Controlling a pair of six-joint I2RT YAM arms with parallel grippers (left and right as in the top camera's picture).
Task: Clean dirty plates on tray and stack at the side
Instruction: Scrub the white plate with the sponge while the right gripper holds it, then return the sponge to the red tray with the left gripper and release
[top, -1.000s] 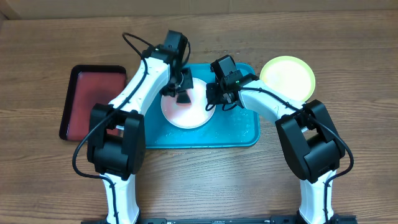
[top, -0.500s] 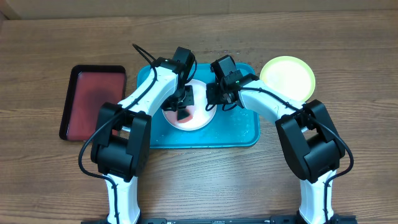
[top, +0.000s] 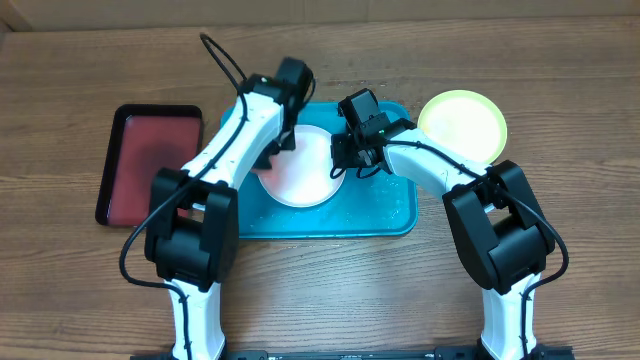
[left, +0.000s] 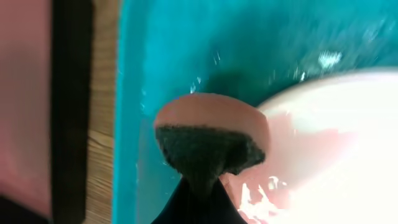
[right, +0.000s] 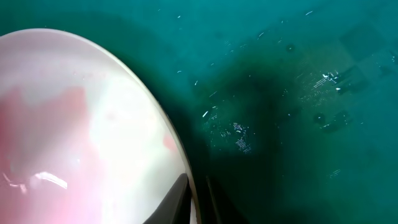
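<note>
Two plates in sight. The white plate (top: 310, 172) lies in the left half of the turquoise tray (top: 385, 208), which sits mid-table, nearer the far edge than the near one. The yellow-green plate (top: 462, 125) lies on the bare wood of the table (top: 560, 290), just off the tray's far right corner, toward the far right of the table.

White plate: round, shallow, glossy. A pale pink wash spreads over much of its inside, strongest on the left. Small bright wet glints show on the surface. One small pink spot sits close to the rim in the right wrist view. The yellow-green plate looks clean from overhead, with a pale centre and a brighter rim.

Tray floor is wet, with droplets and white specks scattered over the turquoise.

Two trays in all. The second is a dark-red tray (top: 150, 165) with a black rim, toward the left edge of the table, with a strip of wood between it and the turquoise one.

Left gripper (left: 199, 190): fingers narrow, pinching a sponge (left: 208, 134). It has a pink body and a dark scouring face. It sits at the plate's left rim, partly over the tray floor.

Right gripper (right: 198, 200): fingers narrow, one on each side of the white plate's right rim, clamping it. Only the tips show at the bottom of the wrist view.

Two arms, both reaching in over the tray from the near edge.
</note>
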